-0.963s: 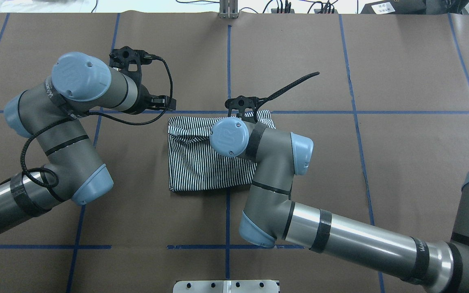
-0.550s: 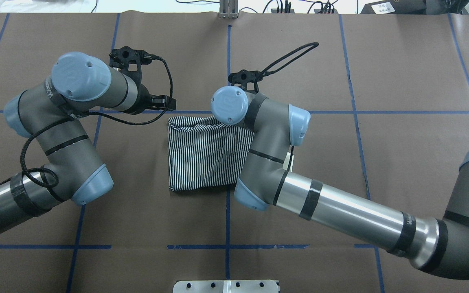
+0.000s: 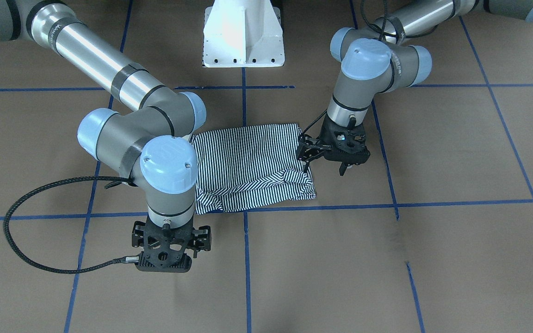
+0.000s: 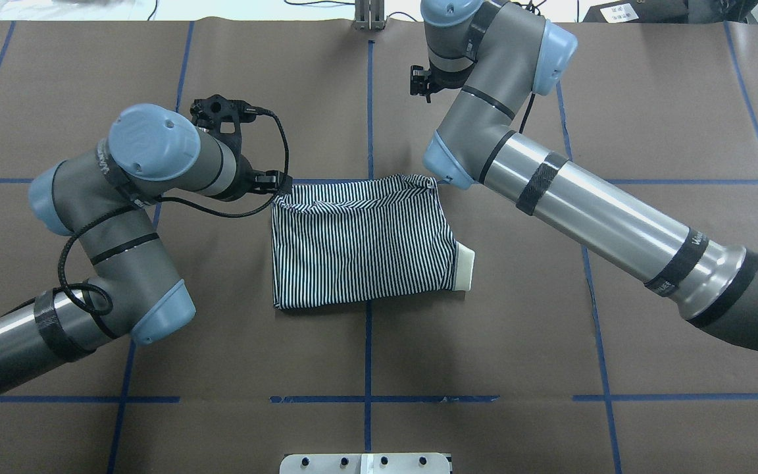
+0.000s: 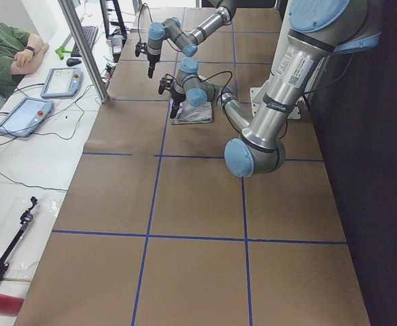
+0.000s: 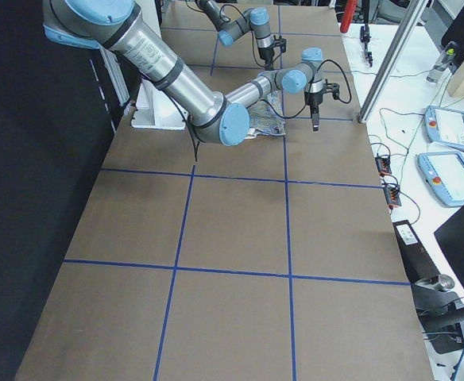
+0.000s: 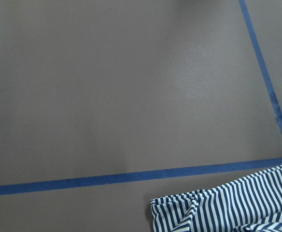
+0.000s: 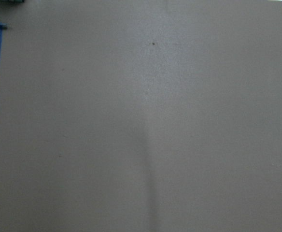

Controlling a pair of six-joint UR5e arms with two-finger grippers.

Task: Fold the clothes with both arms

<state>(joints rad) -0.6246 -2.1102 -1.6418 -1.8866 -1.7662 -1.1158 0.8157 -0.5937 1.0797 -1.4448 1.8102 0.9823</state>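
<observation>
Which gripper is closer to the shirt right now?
The left gripper: it sits right at the striped shirt's far corner on the robot's left side. The right gripper hangs past the blue tape line beyond the shirt, over the table.

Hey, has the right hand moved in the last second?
Yes. The right hand has gone from over the shirt's far edge to beyond the blue tape line, toward the table's far side.

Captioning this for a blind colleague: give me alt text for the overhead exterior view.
A striped shirt folded into a rough rectangle lies on the brown table, its cream collar poking out at the right. The left gripper is at its far-left corner; the right gripper is raised near the far edge.
</observation>
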